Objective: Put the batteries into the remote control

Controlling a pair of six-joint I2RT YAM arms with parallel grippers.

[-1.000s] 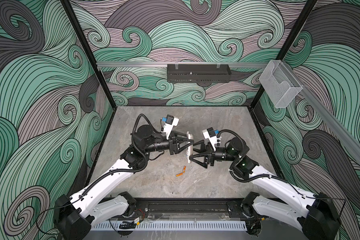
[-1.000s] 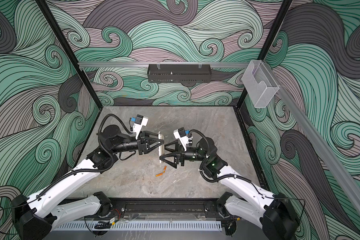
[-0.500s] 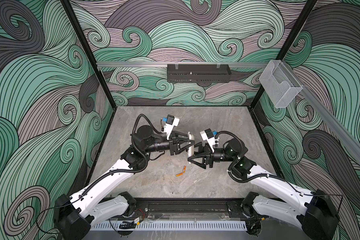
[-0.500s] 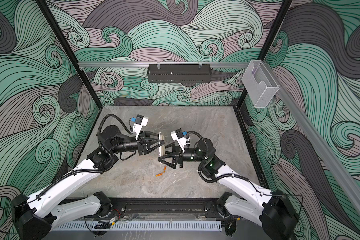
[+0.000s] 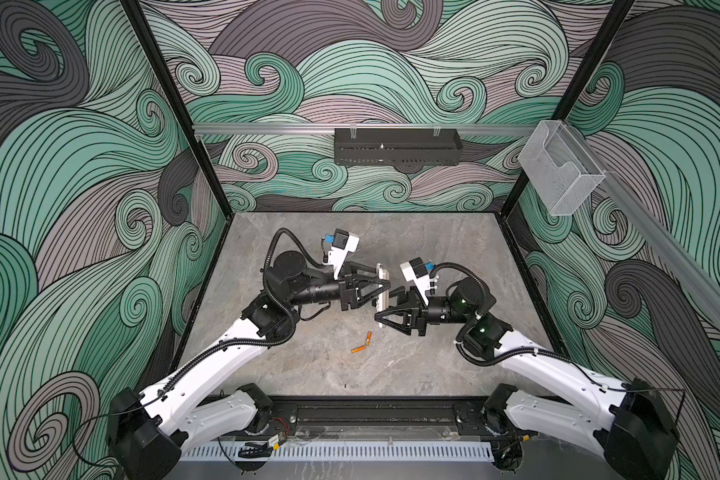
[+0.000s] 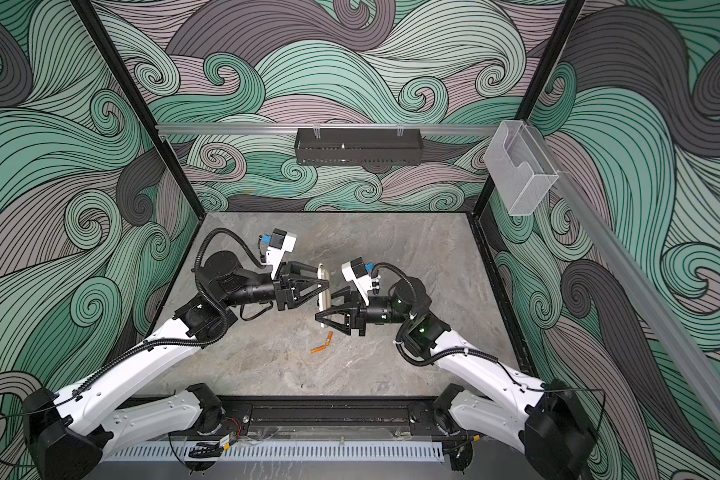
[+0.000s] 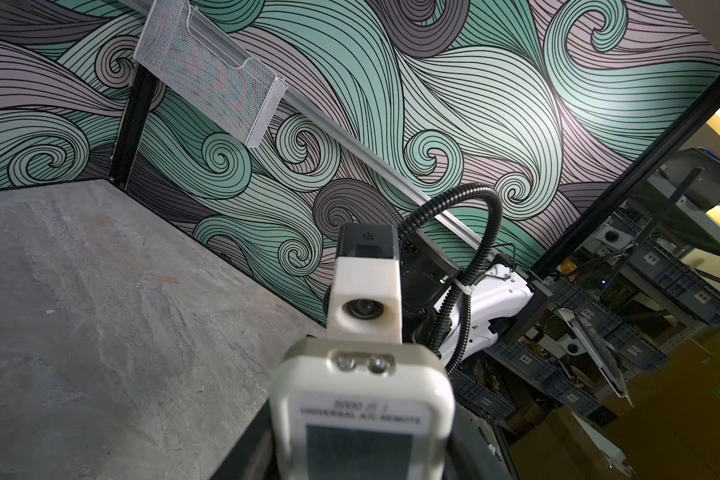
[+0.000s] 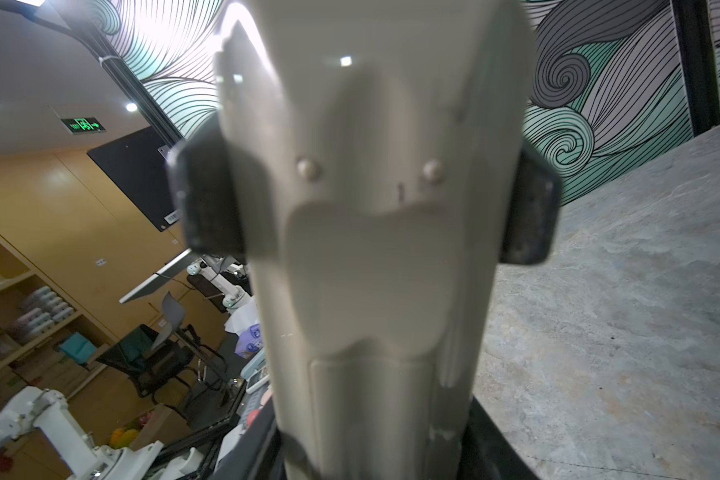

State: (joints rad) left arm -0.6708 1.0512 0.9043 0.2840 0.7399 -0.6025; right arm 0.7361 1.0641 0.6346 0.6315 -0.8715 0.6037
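The white remote control [image 5: 383, 286] [image 6: 323, 286] hangs on edge above the table between both arms. My left gripper [image 5: 385, 285] [image 6: 326, 285] is shut on its sides near the screen end [image 7: 360, 415]; its fingertips [image 8: 202, 199] clamp the side edges. My right gripper [image 5: 381, 316] [image 6: 321, 316] meets the remote's lower part from the other side, its dark fingers [image 8: 489, 440] pressed against both edges. Two orange batteries [image 5: 368, 337] [image 5: 358, 349] lie loose on the table just below the grippers, also in a top view [image 6: 329, 337].
A black rack [image 5: 398, 146] hangs on the back wall rail and a clear holder [image 5: 562, 174] on the right wall. The grey stone table [image 5: 433, 365] is walled on three sides; a black rail [image 5: 375, 411] runs along the front edge.
My right gripper closed its wide-open jaws onto the remote's lower part. The left gripper and the batteries stayed put.
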